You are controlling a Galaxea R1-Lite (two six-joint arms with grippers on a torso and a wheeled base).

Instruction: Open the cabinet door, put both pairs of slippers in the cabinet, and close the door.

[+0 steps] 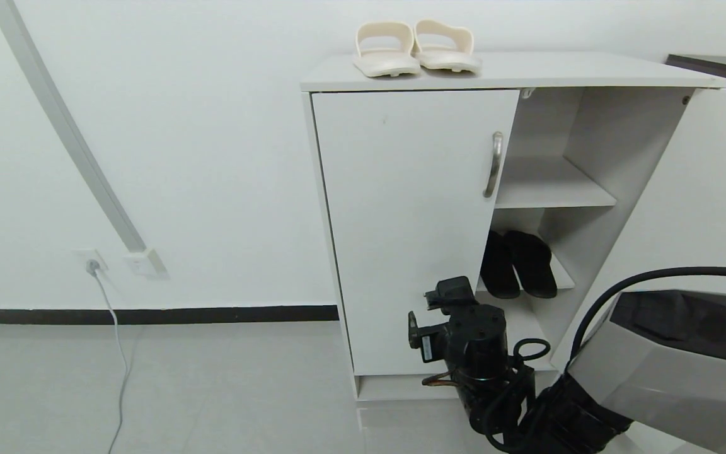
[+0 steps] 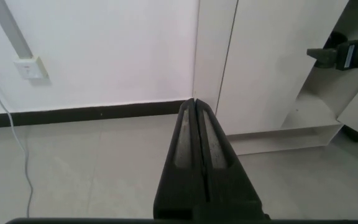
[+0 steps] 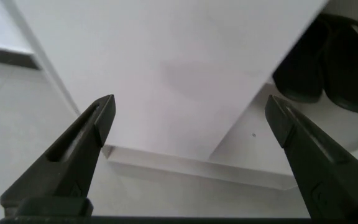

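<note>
- a pair of black flat slippers lies side by side on the lower shelf inside the white two-door wooden cabinet, in the open right-hand compartment.
- a pair of cream open-toe rubber slippers sits on the cabinet's top, toward its back edge and above the shut left door.
- the white right-hand door stands swung wide; the left door is closed, with its curved metal handle at the inner edge.
- progress, as judged: the door is open and one pair is stowed. the cream pair is yet to go in, and the door is yet to be closed, so roughly half remains.
- count: two pairs, four slippers in all; two doors; one handle visible; two shelves visible in the open side.
- the right gripper hangs low before the bottom of the shut door, just beside the open compartment, its fingers spread wide and holding nothing.
- the left gripper sits low over the grey tiled floor, well apart from the slippers, its fingers pressed together on nothing.
- a white wall socket with a grey cable is on the wall to the cabinet's left.
</note>
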